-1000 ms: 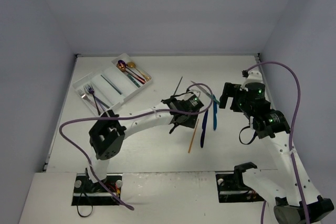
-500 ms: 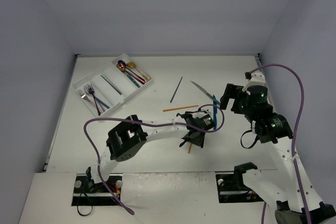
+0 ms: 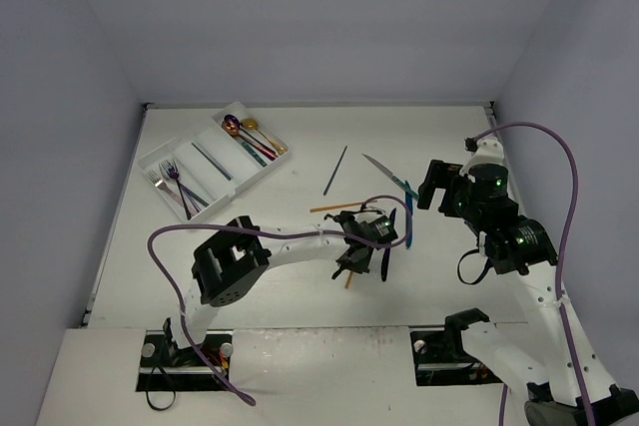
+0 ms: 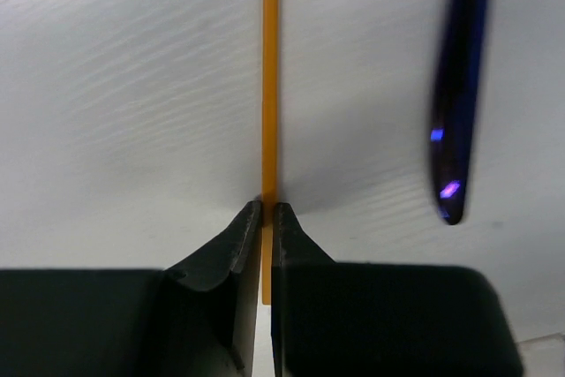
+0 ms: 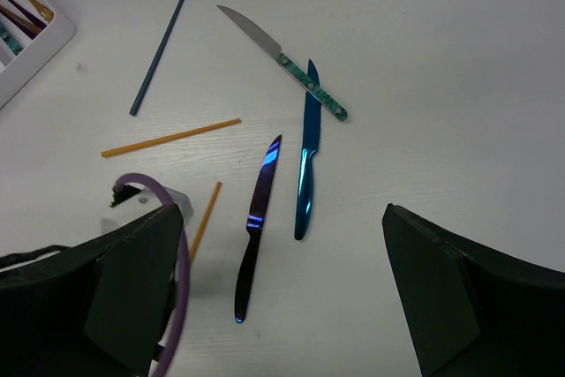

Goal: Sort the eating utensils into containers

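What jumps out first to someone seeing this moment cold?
The left pincer clamped on a gold chopstick at mid-table draws the eye first. Beside it lie a purple knife, a blue knife and a teal-handled knife, all loose. The white tray at the far left already holds spoons and forks.

Pretty cramped round the left gripper, pinched on the gold chopstick — the purple knife lies just beside it, with the blue knife next over. The left arm and its purple cable sprawl across the near table. There's bare table between the tray and the dark chopstick — easy way through.
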`<action>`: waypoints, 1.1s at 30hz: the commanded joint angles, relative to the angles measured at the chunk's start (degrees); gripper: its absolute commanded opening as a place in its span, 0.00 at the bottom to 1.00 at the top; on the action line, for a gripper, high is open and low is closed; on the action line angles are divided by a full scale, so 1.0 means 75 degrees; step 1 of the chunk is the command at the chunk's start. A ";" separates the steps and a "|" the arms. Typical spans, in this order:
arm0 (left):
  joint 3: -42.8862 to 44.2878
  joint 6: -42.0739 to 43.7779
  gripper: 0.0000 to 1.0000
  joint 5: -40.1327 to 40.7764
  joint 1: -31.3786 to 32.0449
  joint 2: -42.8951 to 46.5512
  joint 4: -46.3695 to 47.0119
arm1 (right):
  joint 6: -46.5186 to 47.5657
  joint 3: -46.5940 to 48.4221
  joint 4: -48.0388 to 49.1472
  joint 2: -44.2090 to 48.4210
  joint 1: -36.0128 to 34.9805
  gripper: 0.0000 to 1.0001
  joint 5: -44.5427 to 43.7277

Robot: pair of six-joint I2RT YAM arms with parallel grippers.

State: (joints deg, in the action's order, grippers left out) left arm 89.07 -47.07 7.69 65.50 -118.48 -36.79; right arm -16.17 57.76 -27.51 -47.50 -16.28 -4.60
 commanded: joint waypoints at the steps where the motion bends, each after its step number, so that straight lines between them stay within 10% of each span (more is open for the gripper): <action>1: -0.0546 0.0257 0.00 0.0194 -0.0998 0.1084 -0.0492 | 0.0185 0.0247 0.0293 -0.0082 -0.0091 0.95 -0.0404; 11: -0.0396 0.0959 0.00 0.0320 -0.4126 0.2904 -0.0541 | 0.0199 0.0373 0.0273 -0.0189 -0.0064 0.95 -0.0495; 19: 0.0506 0.0603 0.00 0.0128 -0.7021 0.2080 -0.0033 | 0.0223 0.0465 0.0290 -0.0406 0.0034 0.95 -0.0627; 33: 0.1944 0.0158 0.07 0.0362 -0.8396 0.0122 0.0069 | 0.0456 0.0635 0.0271 -0.0641 0.0124 0.95 -0.0656</action>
State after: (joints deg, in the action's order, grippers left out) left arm 101.07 -44.29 9.02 3.44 -119.86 -36.82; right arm -14.40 59.44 -27.68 -51.33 -15.80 -7.73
